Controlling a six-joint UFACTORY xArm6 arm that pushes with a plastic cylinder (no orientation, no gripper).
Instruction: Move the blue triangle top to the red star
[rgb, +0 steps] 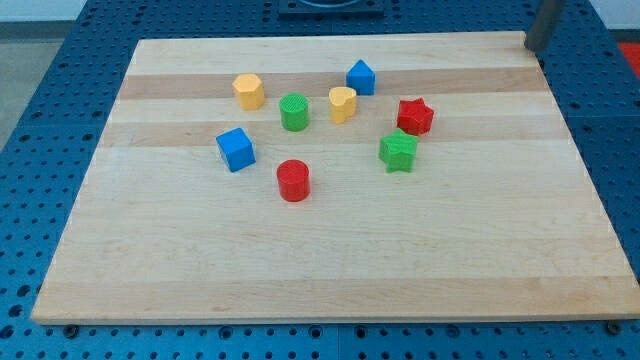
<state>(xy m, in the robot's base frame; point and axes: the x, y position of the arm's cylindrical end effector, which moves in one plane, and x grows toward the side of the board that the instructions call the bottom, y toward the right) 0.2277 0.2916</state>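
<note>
Wooden and pale, the surface (330, 260) is a big board of light planks, and it sits on a blue base full of small holes (40, 120). Eight small blocks lie on it, all in the upper middle part.

My tip (532, 47) is at the view's top right corner, right by the board's edge — well apart from every block and touching none. I have no fingers at all, only a dark rod, so nothing is pinched or held.

The blue triangle (361, 77) sits nearest the view's top of the group. The red star (415, 116) is below it and to the view's right, near but not touching. Between them, a bit to the view's left, is the yellow heart (342, 104). Just below the red star is the green star (398, 151), very close to it.

Further to the view's left are the green cylinder (294, 112) and the yellow hexagon (249, 91). The blue cube (236, 149) is lowest on the left side, and the red cylinder (293, 180) sits nearest the view's bottom.

No words or labels can be read anywhere — not on the blocks and not on the board.
</note>
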